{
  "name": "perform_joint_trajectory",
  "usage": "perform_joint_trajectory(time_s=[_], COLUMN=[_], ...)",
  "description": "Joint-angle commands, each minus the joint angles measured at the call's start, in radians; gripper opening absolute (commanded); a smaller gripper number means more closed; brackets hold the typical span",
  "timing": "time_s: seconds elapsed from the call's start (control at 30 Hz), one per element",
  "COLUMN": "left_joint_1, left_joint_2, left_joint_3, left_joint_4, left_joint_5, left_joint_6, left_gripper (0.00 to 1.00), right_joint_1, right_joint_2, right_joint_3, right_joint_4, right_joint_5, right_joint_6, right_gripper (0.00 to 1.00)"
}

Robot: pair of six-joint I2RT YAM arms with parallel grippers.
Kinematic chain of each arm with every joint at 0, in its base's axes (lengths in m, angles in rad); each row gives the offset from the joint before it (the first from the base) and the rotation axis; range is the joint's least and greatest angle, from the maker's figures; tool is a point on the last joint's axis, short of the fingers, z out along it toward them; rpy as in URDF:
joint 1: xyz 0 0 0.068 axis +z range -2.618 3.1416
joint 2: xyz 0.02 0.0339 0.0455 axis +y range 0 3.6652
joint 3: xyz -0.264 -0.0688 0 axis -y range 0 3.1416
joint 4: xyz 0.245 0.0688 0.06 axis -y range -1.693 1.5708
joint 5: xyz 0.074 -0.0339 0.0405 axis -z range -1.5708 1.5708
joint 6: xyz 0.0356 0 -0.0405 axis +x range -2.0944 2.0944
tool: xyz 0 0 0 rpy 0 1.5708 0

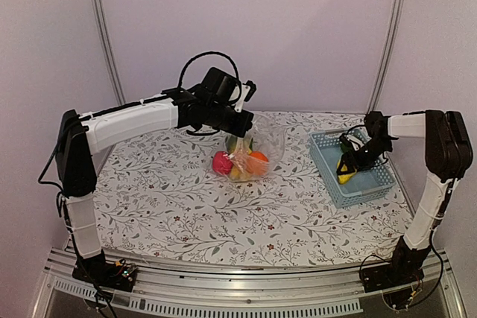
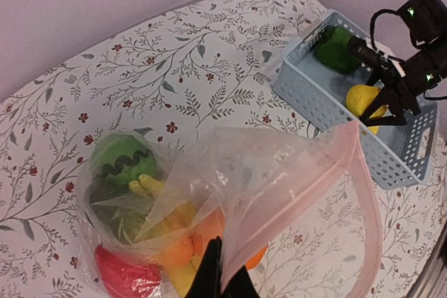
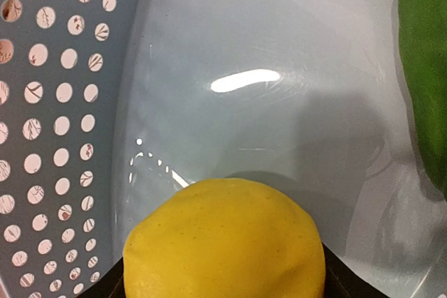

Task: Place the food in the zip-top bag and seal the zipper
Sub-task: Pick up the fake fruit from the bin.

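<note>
The zip-top bag (image 2: 279, 179) lies mid-table with its mouth lifted and its pinkish zipper (image 2: 360, 172) unsealed. My left gripper (image 2: 222, 273) is shut on the bag's upper edge and holds it up. Inside the bag are a green piece (image 2: 126, 160), a yellow banana (image 2: 157, 193), an orange piece (image 2: 209, 232) and a red piece (image 2: 126, 277). My right gripper (image 1: 350, 161) reaches down into the light-blue basket (image 1: 328, 176). Its fingers press both sides of a yellow fruit (image 3: 223, 242) that rests on the basket floor.
A green food piece (image 2: 335, 48) lies at the far end of the basket, beside the yellow fruit. The basket stands near the table's right edge. The flowered tablecloth (image 1: 186, 206) covers the table, and a wall stands close behind.
</note>
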Motion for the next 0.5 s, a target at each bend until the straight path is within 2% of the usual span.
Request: perform_joint_trajectory(time_s=[0.0,0.23,0.47], left_joint_1=[-0.009,-0.013,-0.018], left_joint_2=[-0.042,-0.028,-0.005], left_joint_3=[-0.007,0.024,0.068], left_joint_4=[-0.017,-0.021,-0.025], left_joint_5=[0.0,0.013,0.031], left_joint_6=[-0.008,-0.018,-0.038], left_gripper=[0.0,0.0,0.0], right_joint_1=[-0.005,-0.003,0.081], right_joint_2=[-0.097,-0.25,-0.322], right_joint_3=[0.042,0.098,0.154], right_joint_4=[-0.028,-0.032,-0.005], right_joint_5=[-0.048,-0.159,-0.297], right_joint_6=[-0.019,-0.073,-0.109], right_gripper=[0.63,0.61,0.61])
